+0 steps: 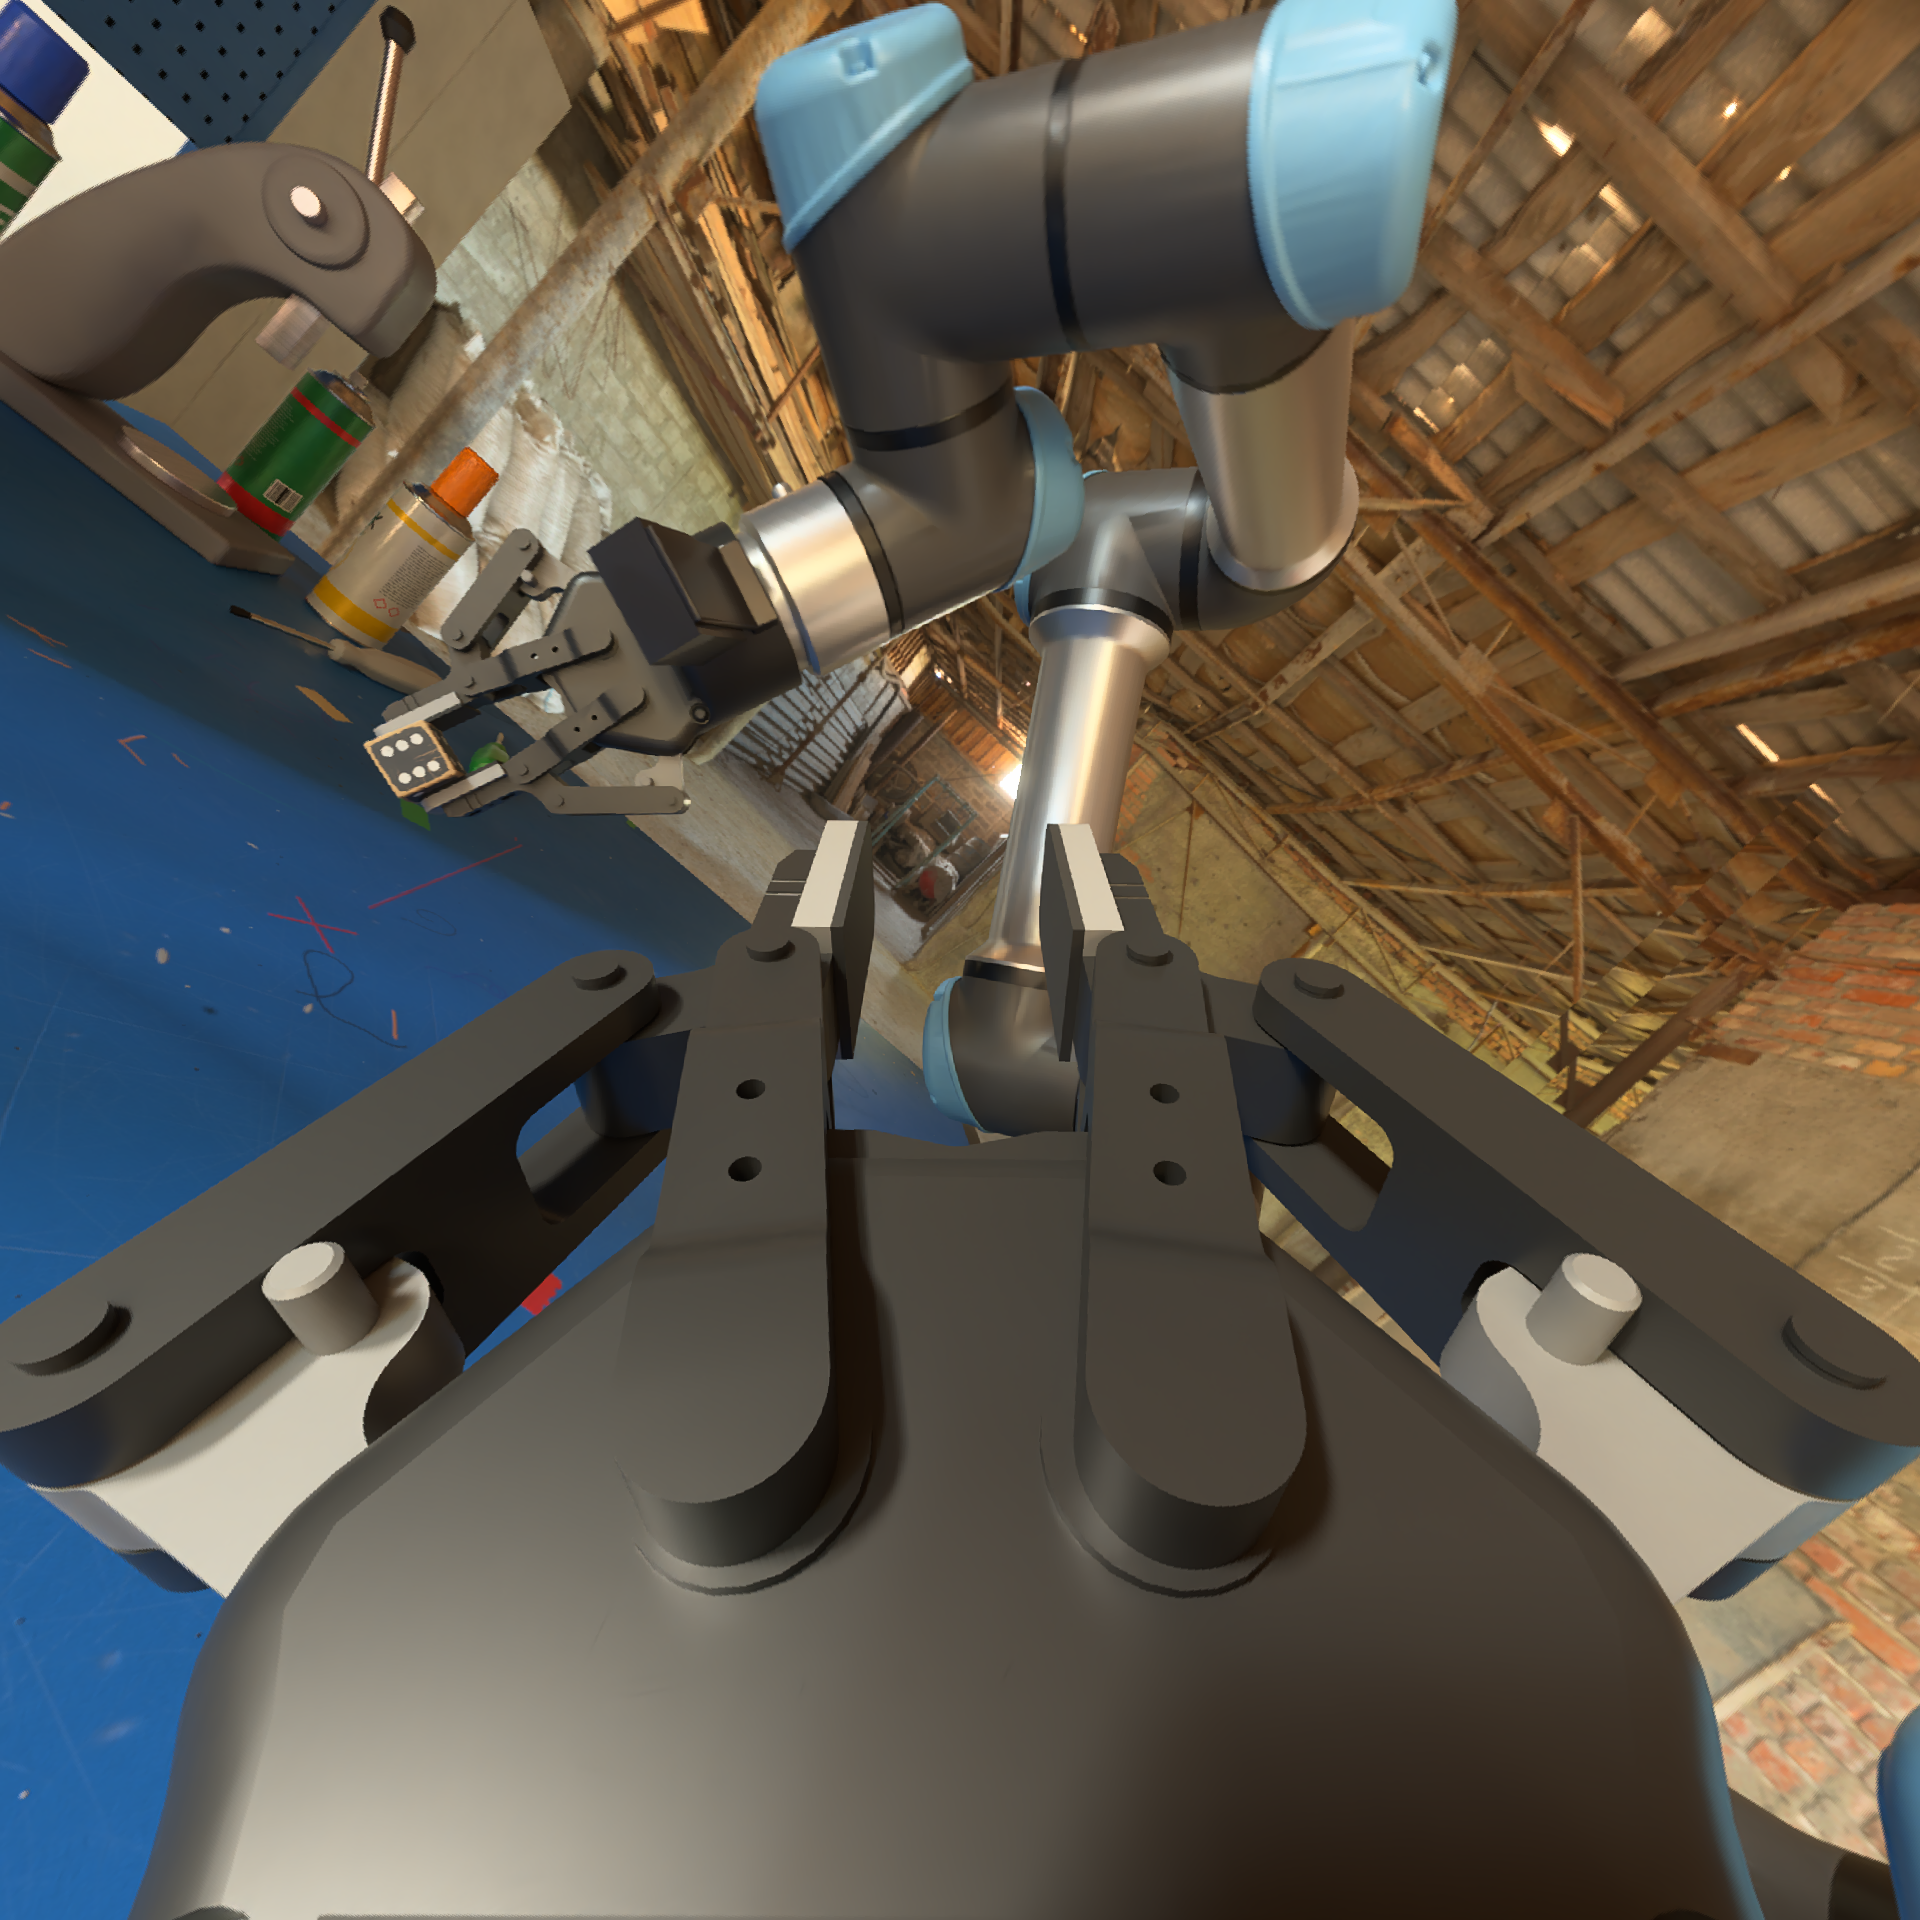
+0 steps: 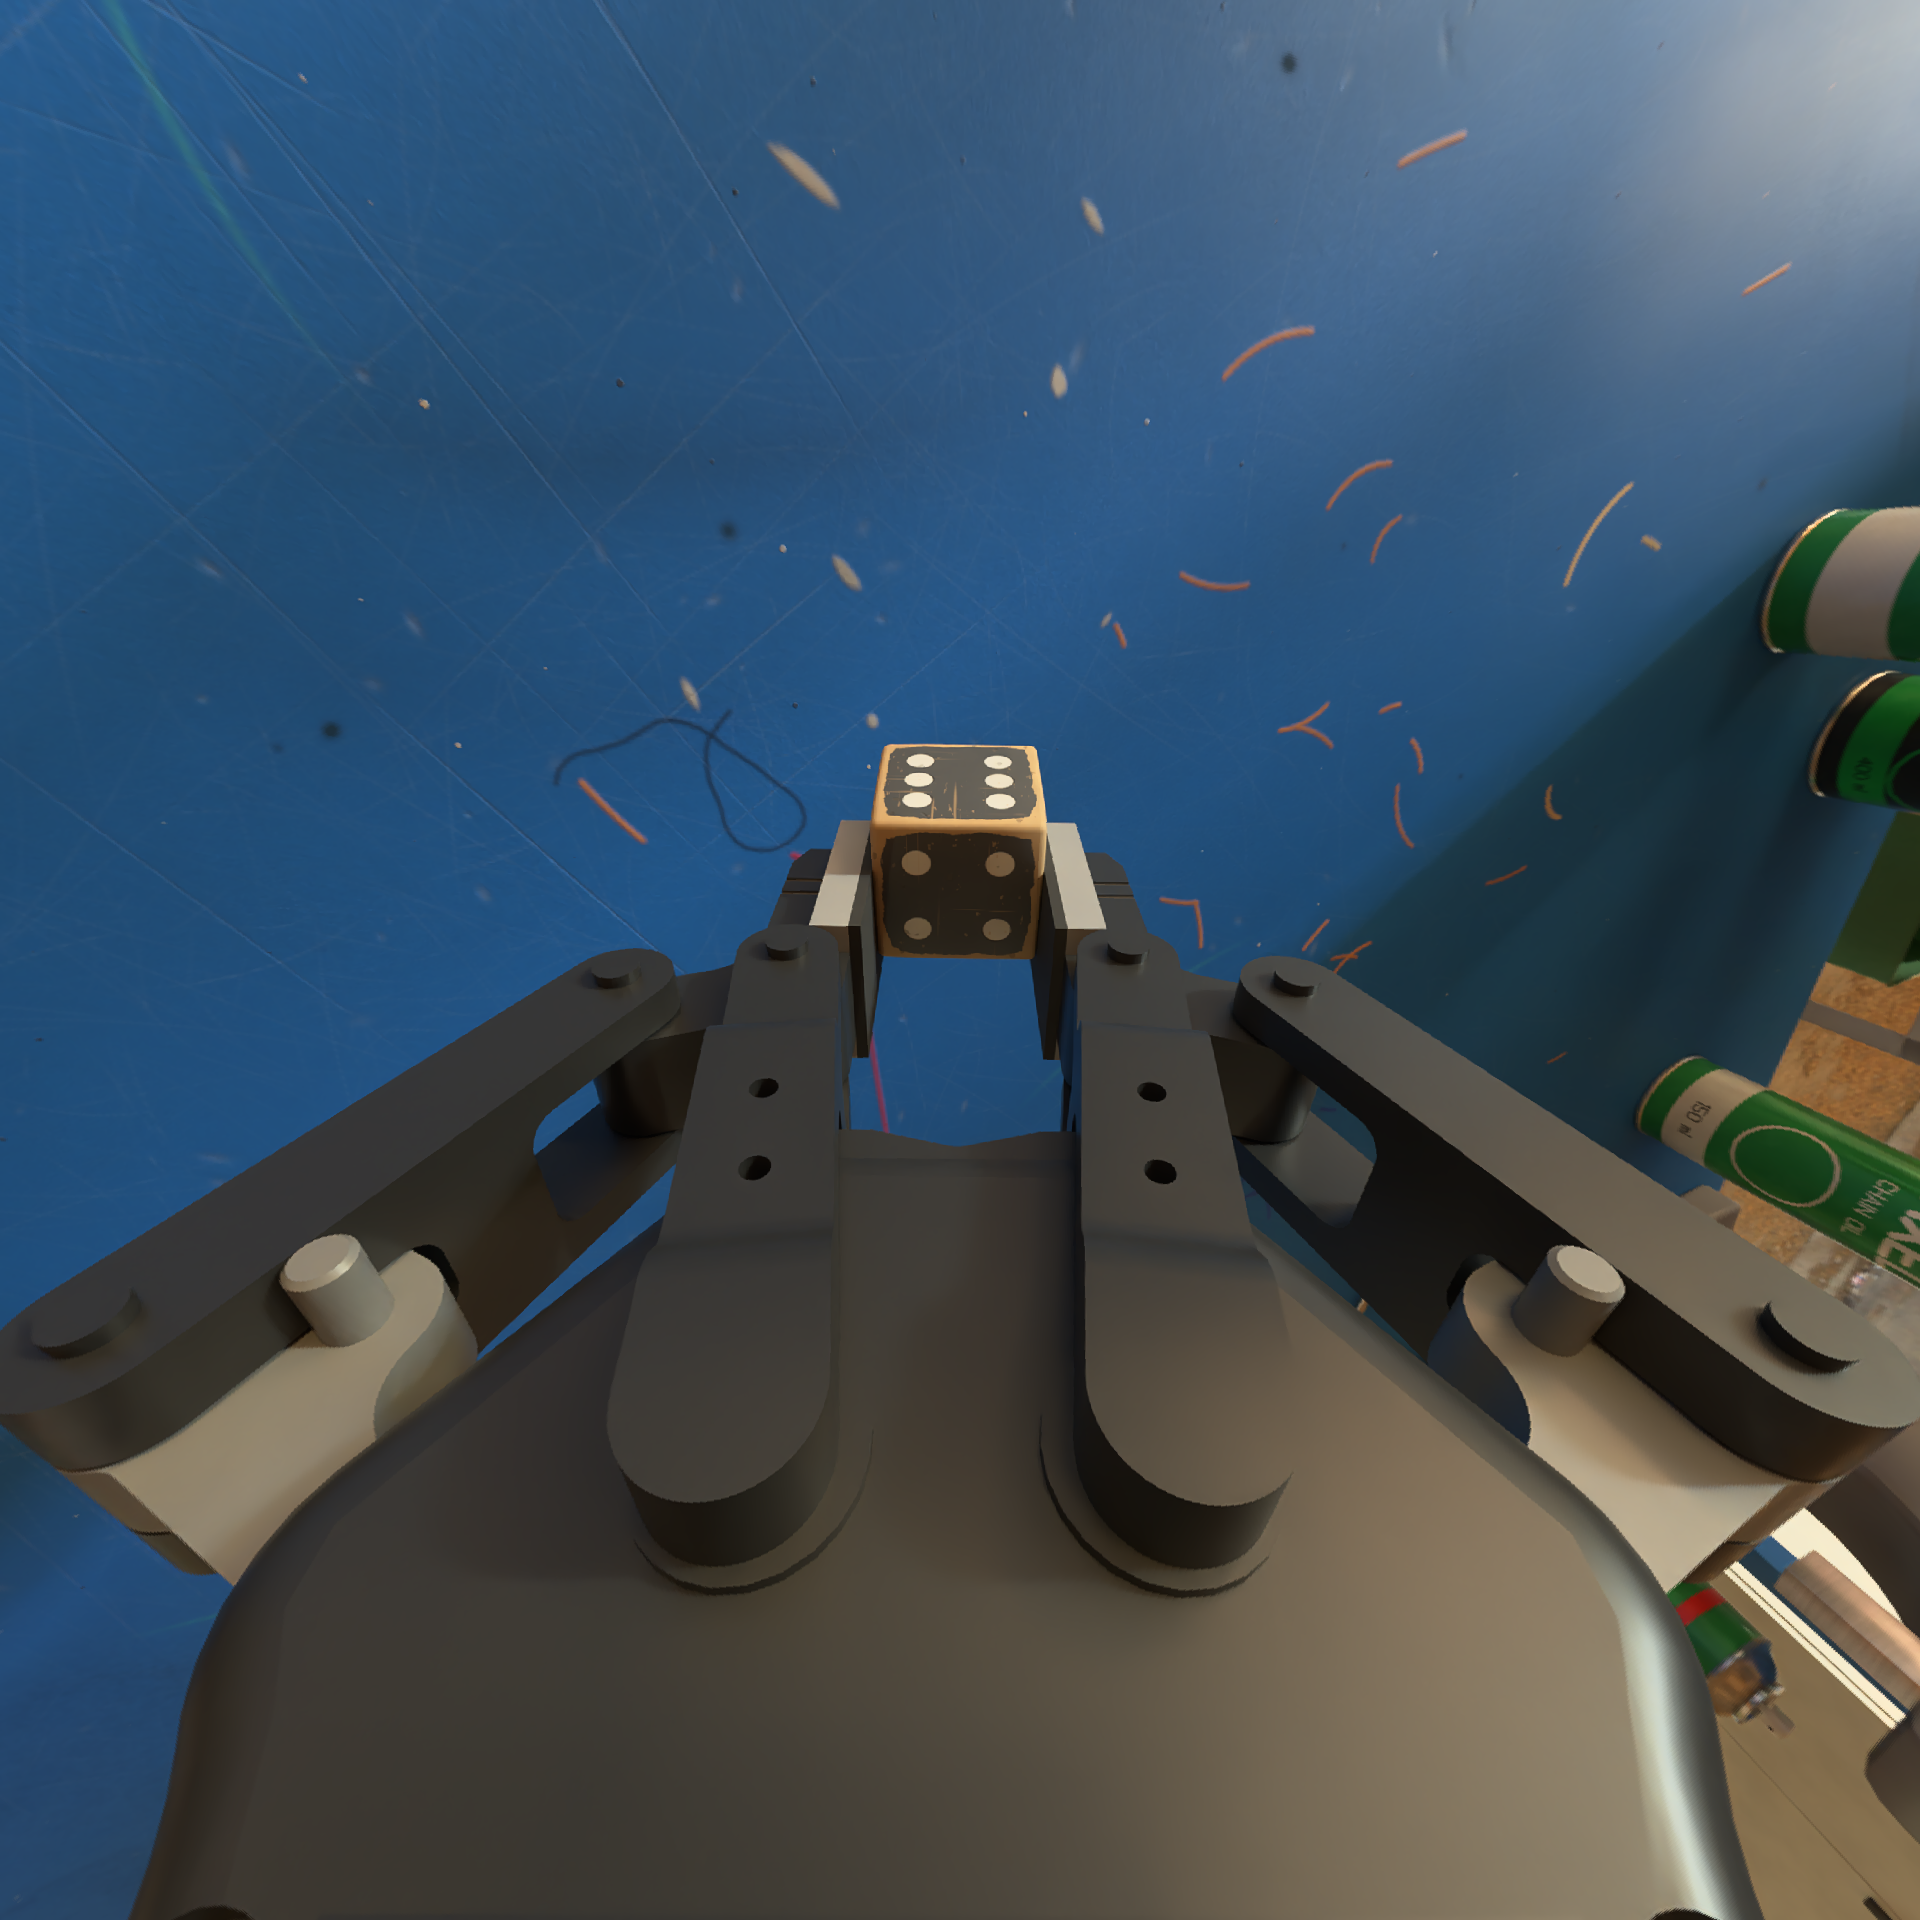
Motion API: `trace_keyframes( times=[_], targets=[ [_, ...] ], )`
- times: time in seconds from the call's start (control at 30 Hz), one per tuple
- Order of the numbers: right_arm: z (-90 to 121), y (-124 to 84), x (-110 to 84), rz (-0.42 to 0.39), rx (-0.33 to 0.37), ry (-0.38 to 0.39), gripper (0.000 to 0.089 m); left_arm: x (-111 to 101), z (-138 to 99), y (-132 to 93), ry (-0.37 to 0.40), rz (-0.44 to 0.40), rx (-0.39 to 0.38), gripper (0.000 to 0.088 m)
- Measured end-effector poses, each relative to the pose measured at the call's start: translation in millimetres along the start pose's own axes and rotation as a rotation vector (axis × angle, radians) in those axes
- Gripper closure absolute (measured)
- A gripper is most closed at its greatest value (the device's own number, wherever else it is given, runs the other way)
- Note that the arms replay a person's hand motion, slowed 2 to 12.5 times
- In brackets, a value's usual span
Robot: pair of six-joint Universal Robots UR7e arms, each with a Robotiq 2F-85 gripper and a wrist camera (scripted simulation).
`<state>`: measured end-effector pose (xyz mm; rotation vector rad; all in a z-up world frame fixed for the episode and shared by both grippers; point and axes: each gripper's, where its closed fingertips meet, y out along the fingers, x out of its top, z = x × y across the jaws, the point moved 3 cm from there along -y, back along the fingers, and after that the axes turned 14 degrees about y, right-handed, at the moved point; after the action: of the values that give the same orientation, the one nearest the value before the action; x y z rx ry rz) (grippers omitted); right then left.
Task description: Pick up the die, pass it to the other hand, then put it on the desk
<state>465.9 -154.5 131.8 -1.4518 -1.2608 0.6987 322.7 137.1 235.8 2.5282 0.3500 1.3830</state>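
The die (image 2: 956, 899) is a tan cube with black faces and white dots. My right gripper (image 2: 956, 862) is shut on it, one pad on each side, and holds it above the blue desk (image 2: 416, 416). In the left wrist view the right gripper (image 1: 447, 753) shows at the left with the die (image 1: 410, 756) at its fingertips, over the desk (image 1: 156, 935). My left gripper (image 1: 954, 883) is open and empty, its pads about a die's width apart. It sits apart from the die, to the right of it and nearer the camera.
A grey press (image 1: 208, 260), a green can (image 1: 301, 447), a white can with an orange cap (image 1: 405, 551) and a small hand tool (image 1: 343, 644) stand at the desk's far side. Green cans (image 2: 1849, 582) line the right edge of the right wrist view.
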Motion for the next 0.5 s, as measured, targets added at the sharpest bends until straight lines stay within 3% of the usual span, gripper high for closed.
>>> trace_keyframes(
  times=[0.5],
  targets=[
    [-17, 42, -9.1, 0.074, 0.079, 0.039, 0.0643, 0, -4, -2, 0.053, 0.030, 0.039, 0.0591]
  ],
)
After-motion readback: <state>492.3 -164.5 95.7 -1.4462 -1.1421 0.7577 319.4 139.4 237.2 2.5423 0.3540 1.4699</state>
